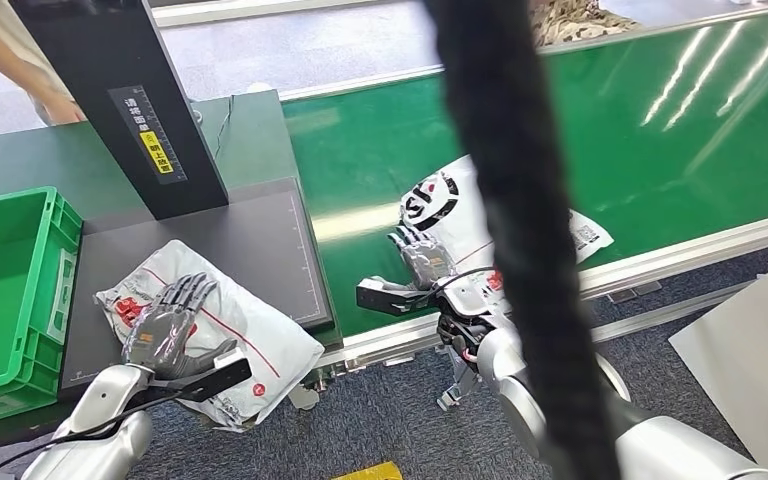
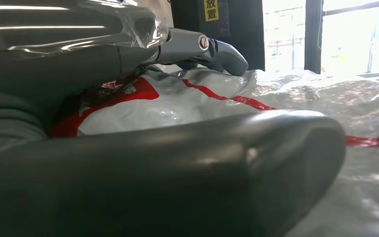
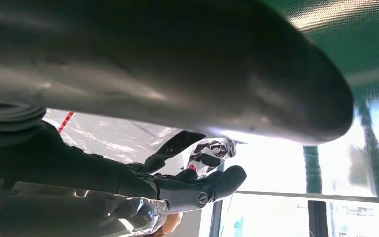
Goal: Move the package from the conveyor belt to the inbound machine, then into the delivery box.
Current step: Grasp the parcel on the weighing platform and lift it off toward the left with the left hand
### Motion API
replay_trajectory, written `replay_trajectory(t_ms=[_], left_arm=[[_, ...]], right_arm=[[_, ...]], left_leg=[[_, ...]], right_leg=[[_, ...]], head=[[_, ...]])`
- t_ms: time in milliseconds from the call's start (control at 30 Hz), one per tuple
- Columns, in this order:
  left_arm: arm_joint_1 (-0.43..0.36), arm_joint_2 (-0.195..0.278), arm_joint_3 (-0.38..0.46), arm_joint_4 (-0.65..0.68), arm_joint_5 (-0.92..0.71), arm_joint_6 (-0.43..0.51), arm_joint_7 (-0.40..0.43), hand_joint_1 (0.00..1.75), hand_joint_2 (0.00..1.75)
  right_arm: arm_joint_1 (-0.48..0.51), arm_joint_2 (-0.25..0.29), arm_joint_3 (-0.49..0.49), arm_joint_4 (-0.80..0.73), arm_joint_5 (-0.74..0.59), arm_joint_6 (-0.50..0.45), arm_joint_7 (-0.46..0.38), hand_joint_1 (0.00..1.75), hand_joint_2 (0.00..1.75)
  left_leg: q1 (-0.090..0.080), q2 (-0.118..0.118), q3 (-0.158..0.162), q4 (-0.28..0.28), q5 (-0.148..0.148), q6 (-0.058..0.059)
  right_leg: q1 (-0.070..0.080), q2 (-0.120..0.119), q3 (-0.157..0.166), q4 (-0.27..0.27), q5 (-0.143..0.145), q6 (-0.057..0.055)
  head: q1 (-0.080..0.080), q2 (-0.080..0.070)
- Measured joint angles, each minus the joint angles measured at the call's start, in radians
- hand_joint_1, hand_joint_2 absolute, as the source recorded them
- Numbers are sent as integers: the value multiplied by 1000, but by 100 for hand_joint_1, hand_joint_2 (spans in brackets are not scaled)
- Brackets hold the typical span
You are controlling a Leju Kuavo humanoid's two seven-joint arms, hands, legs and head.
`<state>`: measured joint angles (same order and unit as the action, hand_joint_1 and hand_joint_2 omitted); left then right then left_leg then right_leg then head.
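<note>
Nearest to us, our left hand (image 1: 168, 322) lies flat on a white bag (image 1: 245, 335) with red print, fingers spread and pointing toward the far side, palm resting on the plastic. In the left wrist view the thumb (image 2: 187, 173) lies along the near side of the bag (image 2: 276, 113) and the fingers (image 2: 212, 49) lie over its top; nothing is pinched between them. This bag sits at the near edge of the dark scanner plate (image 1: 260, 240), its near right corner hanging past that edge. A black post (image 1: 125, 100) with a yellow label rises from the plate's far left part.

Left of the plate, a green crate (image 1: 20, 290) stands on the dark table (image 1: 250, 130), just beside the plate's left edge.

On our right, our right hand (image 1: 422, 258) reaches over the near edge of the green belt (image 1: 680, 120). Its fingers are apart and rest on a second white bag (image 1: 450, 200) with black and red marks, which lies on the belt near that edge. In the right wrist view the fingers (image 3: 197, 187) lie at the bag's (image 3: 118, 138) crinkled plastic, with the thumb (image 3: 187, 74) apart from them; we cannot tell whether they grip it.

A thick black cable (image 1: 520, 200) hangs across the middle of the head view. At the far left corner, a person's arm (image 1: 20, 60) is beside the table.
</note>
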<state>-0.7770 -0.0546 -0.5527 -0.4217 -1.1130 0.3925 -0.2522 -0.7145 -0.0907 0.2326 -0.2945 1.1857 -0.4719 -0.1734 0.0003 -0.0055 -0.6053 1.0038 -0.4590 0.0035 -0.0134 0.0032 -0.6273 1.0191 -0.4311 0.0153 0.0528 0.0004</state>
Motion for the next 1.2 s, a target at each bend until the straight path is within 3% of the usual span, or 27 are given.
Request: replay_trajectory(t_ms=[100,867,1000,1200], left_arm=[[0,0,0,5,11,4,0,0,175],[2,-14,8,9,48,-10,-15,1,175],[2,-16,8,13,48,-20,-13,174,175],[3,-20,6,14,48,-26,-12,175,175]], right_arm=[[0,1,0,0,4,-4,-7,0,0],[0,5,-8,0,8,-29,-28,0,0],[0,6,-8,0,10,-33,-30,0,0],[0,6,-9,0,11,-43,-33,0,0]], left_leg=[[0,0,0,0,0,0],[0,0,2,0,0,0],[0,0,3,0,2,-1],[0,-1,3,0,3,0]], right_leg=[[0,0,0,0,0,0],[0,0,3,0,0,0],[0,0,3,0,1,-1],[0,-1,5,0,2,0]], head=[[0,0],[0,0],[0,0],[0,0]])
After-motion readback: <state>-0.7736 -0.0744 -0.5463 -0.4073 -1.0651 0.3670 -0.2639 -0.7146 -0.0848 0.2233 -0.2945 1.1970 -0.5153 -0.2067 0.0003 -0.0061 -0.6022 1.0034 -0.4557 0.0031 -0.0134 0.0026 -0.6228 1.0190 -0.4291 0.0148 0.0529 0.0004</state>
